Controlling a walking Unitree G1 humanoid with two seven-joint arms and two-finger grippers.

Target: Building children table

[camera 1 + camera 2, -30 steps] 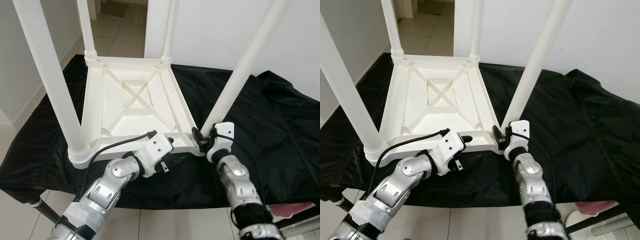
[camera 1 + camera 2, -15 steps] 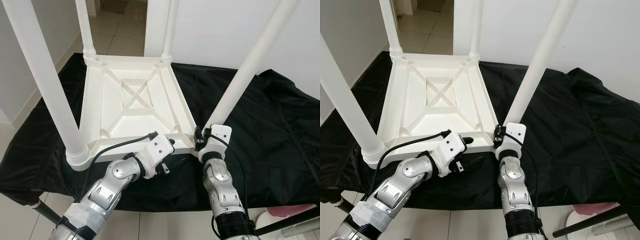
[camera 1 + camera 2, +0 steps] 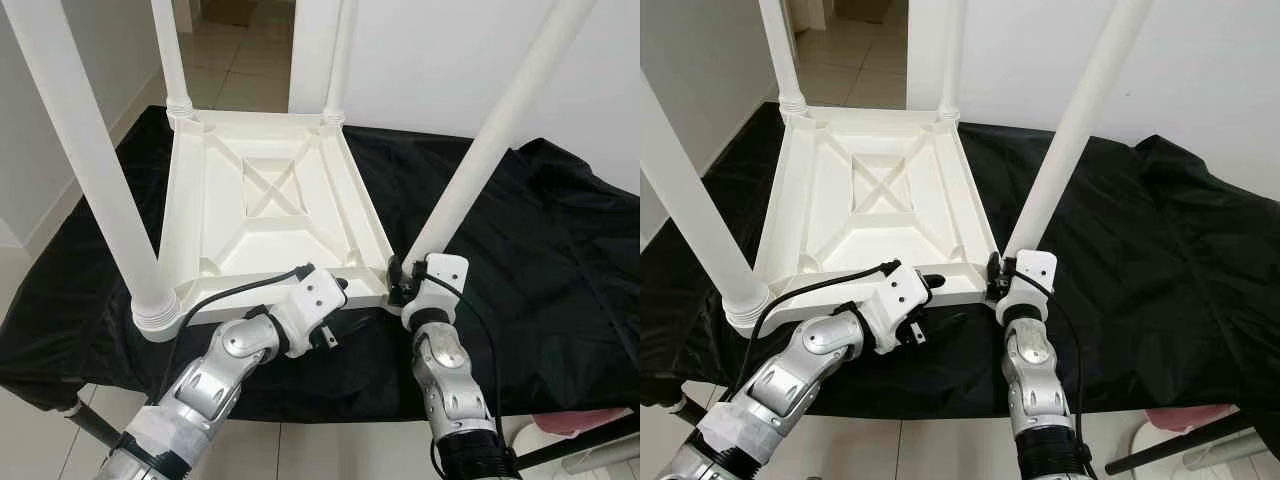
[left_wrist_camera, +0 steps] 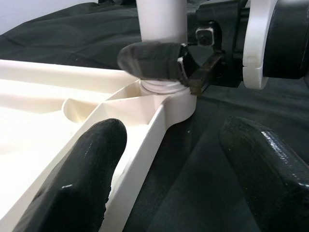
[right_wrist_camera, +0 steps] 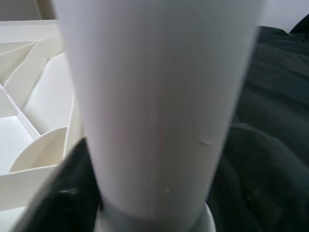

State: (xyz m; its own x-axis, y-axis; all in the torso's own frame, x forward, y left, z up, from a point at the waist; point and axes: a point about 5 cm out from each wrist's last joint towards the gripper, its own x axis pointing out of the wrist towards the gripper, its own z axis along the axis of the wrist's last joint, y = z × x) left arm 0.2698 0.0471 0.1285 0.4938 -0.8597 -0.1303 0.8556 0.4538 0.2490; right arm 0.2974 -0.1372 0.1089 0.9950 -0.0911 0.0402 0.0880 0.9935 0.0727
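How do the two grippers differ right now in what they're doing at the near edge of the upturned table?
The right gripper is closed around the base of the near-right leg, at its corner socket; the left gripper is open, its fingers straddling the tabletop's near rim without clamping it. The right forearm stands nearly upright below its grip, while the left forearm slants in from the left. Both work at the same near edge, over the black cloth.

left gripper point(image 4: 164, 159) jaws apart, right gripper point(image 3: 398, 283) clamped
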